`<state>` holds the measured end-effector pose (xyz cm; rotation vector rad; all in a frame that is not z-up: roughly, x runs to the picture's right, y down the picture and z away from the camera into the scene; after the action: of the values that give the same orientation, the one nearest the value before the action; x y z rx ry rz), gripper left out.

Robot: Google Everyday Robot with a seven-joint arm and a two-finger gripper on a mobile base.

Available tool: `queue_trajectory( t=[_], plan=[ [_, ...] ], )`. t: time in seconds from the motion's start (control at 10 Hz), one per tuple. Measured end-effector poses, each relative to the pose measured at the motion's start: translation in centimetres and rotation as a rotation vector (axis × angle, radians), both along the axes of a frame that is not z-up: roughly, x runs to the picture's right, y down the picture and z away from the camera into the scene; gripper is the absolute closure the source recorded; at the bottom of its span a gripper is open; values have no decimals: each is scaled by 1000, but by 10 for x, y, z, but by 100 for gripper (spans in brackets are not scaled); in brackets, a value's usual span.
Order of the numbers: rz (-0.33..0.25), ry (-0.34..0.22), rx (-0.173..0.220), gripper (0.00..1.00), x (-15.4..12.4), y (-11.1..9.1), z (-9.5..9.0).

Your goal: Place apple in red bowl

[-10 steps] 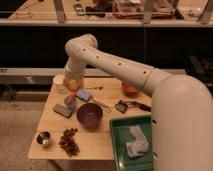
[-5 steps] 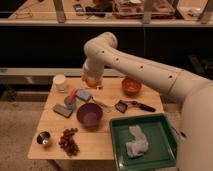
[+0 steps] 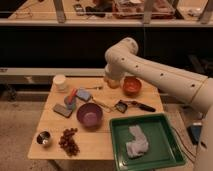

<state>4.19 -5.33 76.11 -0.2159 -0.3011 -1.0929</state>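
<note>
The apple (image 3: 114, 83), small and yellow-orange, hangs just above the table's back edge with my gripper (image 3: 111, 80) shut on it. Most of the gripper is hidden behind the white arm that reaches in from the right. The red bowl (image 3: 132, 86) stands on the table immediately right of the apple. It is orange-red with a darker inside, and nothing shows in it.
On the wooden table (image 3: 100, 140) are a purple bowl (image 3: 90, 115), a steel cup (image 3: 43, 139), dark grapes (image 3: 69, 141), a white cup (image 3: 60, 82), a blue sponge (image 3: 83, 94) and a black-handled utensil (image 3: 133, 105). A green tray (image 3: 165, 150) with a white cloth (image 3: 136, 142) sits front right.
The arm has swung right across the back of the table, carrying the apple from above the left side to just left of the red bowl.
</note>
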Motion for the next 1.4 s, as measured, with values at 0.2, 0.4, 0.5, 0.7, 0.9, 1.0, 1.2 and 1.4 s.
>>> queue_trajectory(
  t=[0.2,0.4,0.5,0.7,0.9,1.0,1.2,1.4],
  plan=[
    [-1,-6,-3,100,-2,1,0],
    [1,-6,-5,100,-2,1,-1],
    [-2,-8,-4,100,-4,1,0],
    [10,7,-2,100,3,-1,10],
    [50,21,12,100,31,-12,43],
    [77,20,17,100,43,-22,66],
    [150,15,25,100,64,-36,107],
    [201,23,36,100,80,-44,125]
  ],
)
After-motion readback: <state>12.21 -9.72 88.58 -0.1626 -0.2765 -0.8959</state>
